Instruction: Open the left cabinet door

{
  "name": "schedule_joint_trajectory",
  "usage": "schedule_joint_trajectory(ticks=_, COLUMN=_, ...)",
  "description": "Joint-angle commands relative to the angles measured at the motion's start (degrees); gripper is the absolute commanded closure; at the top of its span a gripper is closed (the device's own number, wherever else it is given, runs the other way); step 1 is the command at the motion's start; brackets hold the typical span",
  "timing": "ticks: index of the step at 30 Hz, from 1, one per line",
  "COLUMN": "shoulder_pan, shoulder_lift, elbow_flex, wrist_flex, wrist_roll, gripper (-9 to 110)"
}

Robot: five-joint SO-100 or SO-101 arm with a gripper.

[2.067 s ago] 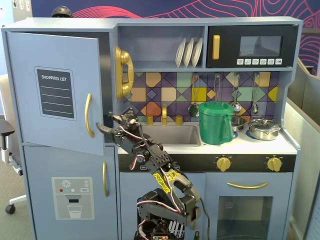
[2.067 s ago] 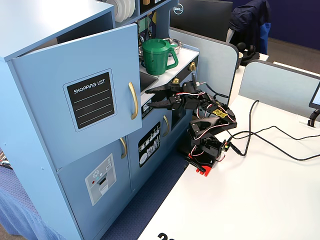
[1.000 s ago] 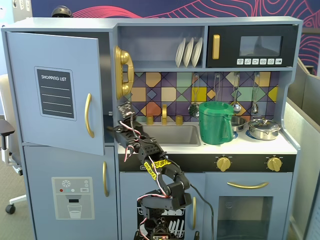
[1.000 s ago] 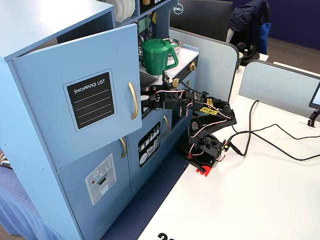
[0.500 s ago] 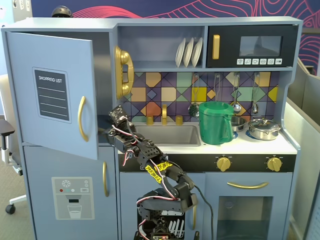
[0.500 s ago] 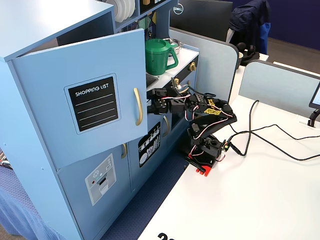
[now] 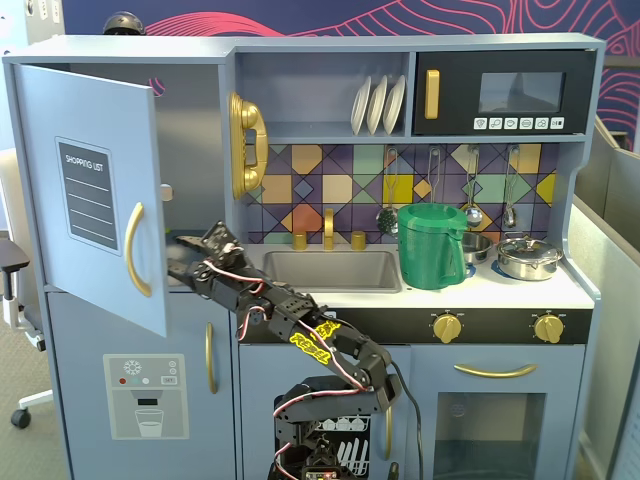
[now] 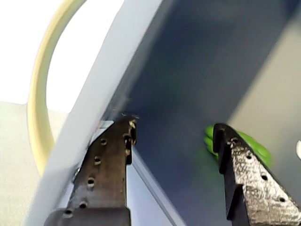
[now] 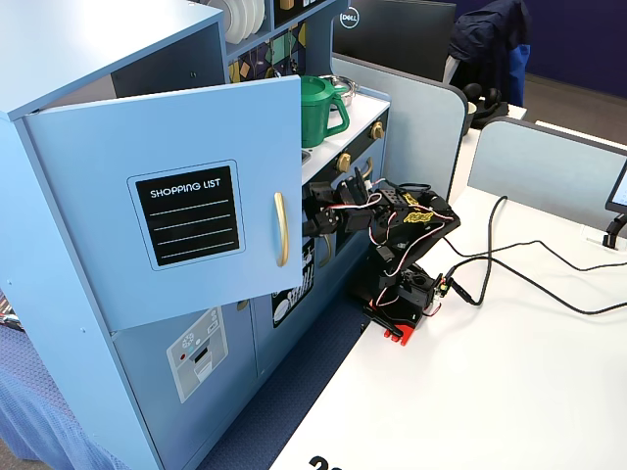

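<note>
In a fixed view, the left cabinet door (image 7: 95,195) stands ajar, flat and blue-grey, gripper (image 7: 178,258) just behind its free edge. In the wrist view the gripper (image 8: 176,134) gapes empty, one finger (image 8: 106,160) against the door (image 8: 94,103) beside the curved handle (image 8: 40,94). In another fixed view the door (image 9: 186,211) hides the fingertips

My white table (image 9: 509,392), my black base (image 9: 404,294) clamped at its edge, black cables (image 9: 519,279) trailing across it, toy kitchen (image 9: 59,323) just beside it.

"SHOPPING LIST", white on the black chalkboard panel (image 9: 188,217) of the blue-grey flat cabinet door (image 9: 118,157); Dell logo on the black monitor back (image 9: 350,18).
</note>
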Motion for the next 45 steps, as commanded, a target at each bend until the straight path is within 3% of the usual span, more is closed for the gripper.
schedule_joint_trajectory(ticks=1, shoulder_pan=-3.43, shoulder_lift=-2.72, elbow_flex=-1.67, wrist_flex=-3.78, wrist_roll=-1.76, gripper=89)
schedule_joint_trajectory(ticks=12, shoulder_pan=-5.98, shoulder_lift=-7.56, elbow_flex=-3.25, wrist_flex=-7.82, wrist_roll=-3.87, gripper=89)
schedule_joint_trajectory(ticks=24, shoulder_pan=22.41, shoulder_lift=-0.88, elbow_flex=-6.33, wrist_flex=8.09, wrist_roll=5.36, gripper=89)
schedule_joint_trajectory(ticks=35, shoulder_pan=36.91, shoulder_lift=6.77, elbow_flex=-1.67, wrist_flex=18.46, wrist_roll=12.48, gripper=89)
schedule_joint_trajectory(ticks=45, shoulder_pan=52.47, shoulder_lift=12.04, elbow_flex=0.26, wrist_flex=39.38, wrist_roll=23.29, gripper=90)
